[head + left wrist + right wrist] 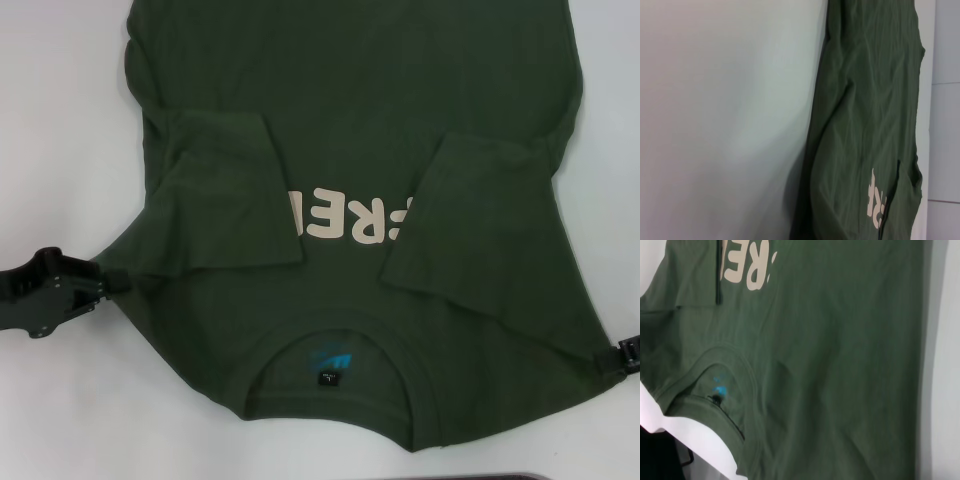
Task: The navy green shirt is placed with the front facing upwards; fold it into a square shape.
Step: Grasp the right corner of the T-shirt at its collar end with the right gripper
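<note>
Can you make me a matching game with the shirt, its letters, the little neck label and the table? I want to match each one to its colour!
Things:
1. shirt
2. letters
3. neck label
4. table

Colours:
A. blue
B. white
C. dark green
D. cream

Pairs: 1-C, 2-D, 3-A, 4-B

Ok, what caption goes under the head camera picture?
Dark olive-green cotton T-shirt lies face up, both sleeves folded inward, left gripper and right gripper at its shoulders.
</note>
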Controlling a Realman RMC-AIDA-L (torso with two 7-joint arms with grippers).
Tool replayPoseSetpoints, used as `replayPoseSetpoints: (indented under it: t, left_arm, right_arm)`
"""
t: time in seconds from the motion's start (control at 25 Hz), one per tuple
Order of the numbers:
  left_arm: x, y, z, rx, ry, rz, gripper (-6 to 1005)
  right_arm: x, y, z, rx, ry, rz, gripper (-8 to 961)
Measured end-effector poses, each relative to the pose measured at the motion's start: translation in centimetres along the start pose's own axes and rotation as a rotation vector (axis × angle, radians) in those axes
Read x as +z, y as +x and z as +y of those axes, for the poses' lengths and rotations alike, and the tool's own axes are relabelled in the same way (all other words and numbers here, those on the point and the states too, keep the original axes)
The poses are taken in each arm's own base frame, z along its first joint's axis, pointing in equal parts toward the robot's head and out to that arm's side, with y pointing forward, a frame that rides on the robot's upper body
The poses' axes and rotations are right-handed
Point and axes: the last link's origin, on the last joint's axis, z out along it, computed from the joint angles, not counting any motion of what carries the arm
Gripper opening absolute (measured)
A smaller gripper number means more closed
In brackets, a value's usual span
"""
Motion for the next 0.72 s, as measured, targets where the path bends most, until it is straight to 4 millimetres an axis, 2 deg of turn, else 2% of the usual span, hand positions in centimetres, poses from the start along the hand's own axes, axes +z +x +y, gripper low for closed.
replayPoseSetpoints:
  t: [0.72]
  left_arm:
    - [0.09, 0.15, 0.05, 0.005, 0.0, 0.005, 7]
  right_arm:
    - [0.33, -0.38, -0.04, 0.03, 0.016, 0.012, 710]
